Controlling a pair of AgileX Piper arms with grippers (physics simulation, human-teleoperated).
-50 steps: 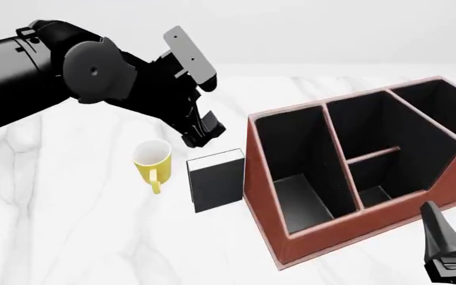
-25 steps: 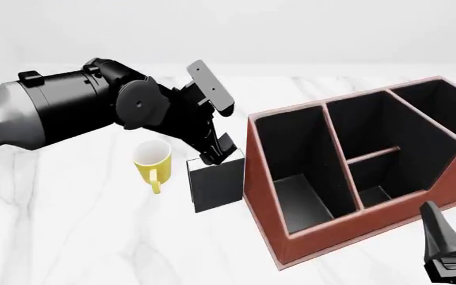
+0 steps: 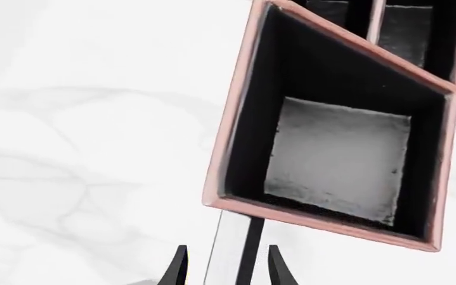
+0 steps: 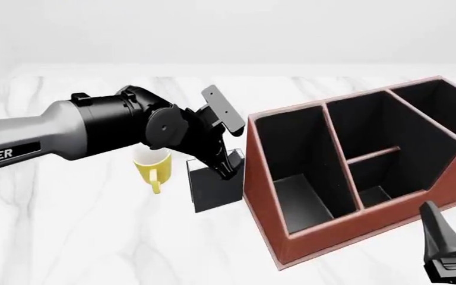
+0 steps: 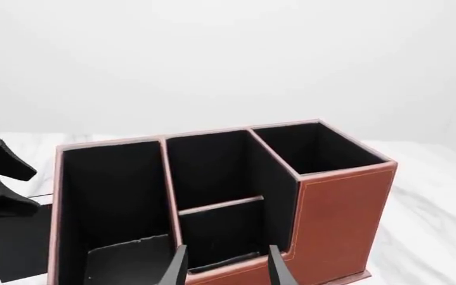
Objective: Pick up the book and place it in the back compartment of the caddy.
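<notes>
Lowered since before, left claw (image 4: 226,164) straddles the book's (image 4: 216,189) top edge beside the caddy (image 4: 291,237).

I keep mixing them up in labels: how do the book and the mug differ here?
The book is black and boxy with white page edges; the mug is yellow, round and open-topped. The left gripper straddles the book, fingers open; nothing straddles the mug. The book stands nearer the caddy. Both stand upright on the table.

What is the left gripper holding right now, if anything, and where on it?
Nothing is held yet. The left gripper is open, its fingers straddling the top edge of the upright book without closing on it. The right gripper is open and empty.
</notes>
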